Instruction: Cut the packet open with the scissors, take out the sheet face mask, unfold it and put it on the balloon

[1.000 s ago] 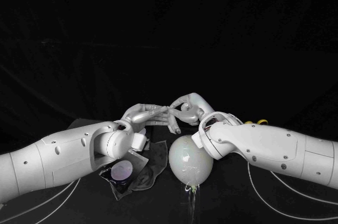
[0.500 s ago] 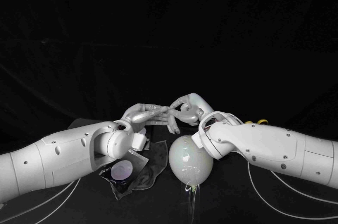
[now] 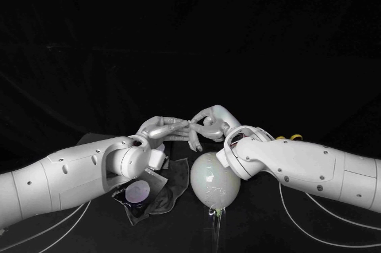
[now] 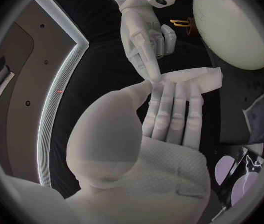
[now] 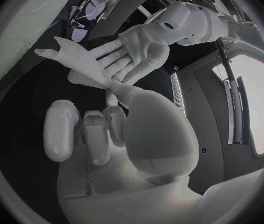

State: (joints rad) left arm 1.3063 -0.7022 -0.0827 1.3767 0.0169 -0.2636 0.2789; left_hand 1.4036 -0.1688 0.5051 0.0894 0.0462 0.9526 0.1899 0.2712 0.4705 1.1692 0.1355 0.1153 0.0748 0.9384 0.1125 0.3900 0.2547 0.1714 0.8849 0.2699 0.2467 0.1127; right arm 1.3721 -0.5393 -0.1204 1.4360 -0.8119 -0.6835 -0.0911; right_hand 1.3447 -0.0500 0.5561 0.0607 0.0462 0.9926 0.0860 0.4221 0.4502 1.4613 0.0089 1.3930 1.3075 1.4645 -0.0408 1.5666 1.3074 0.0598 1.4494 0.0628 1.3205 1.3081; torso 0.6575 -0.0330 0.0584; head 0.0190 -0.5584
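Note:
The folded white sheet mask (image 4: 194, 77) lies across my left hand's fingertips (image 4: 172, 92), with the left thumb pressed against its edge. My right hand (image 4: 141, 40) reaches in from the opposite side and pinches the same end of the mask (image 5: 76, 72). Both hands meet above the table, left hand (image 3: 165, 129) and right hand (image 3: 211, 122), just behind the pale balloon (image 3: 213, 181), which lies on the table between the forearms. The cut dark packet (image 3: 145, 195) with a purple round patch lies under my left wrist. The yellow-handled scissors (image 3: 294, 137) lie behind my right forearm.
The table (image 3: 95, 87) is covered in black cloth. The balloon's knot and string (image 3: 215, 217) trail toward the near edge. White cables (image 3: 317, 231) hang under the right arm, and others run under the left arm (image 3: 55, 228).

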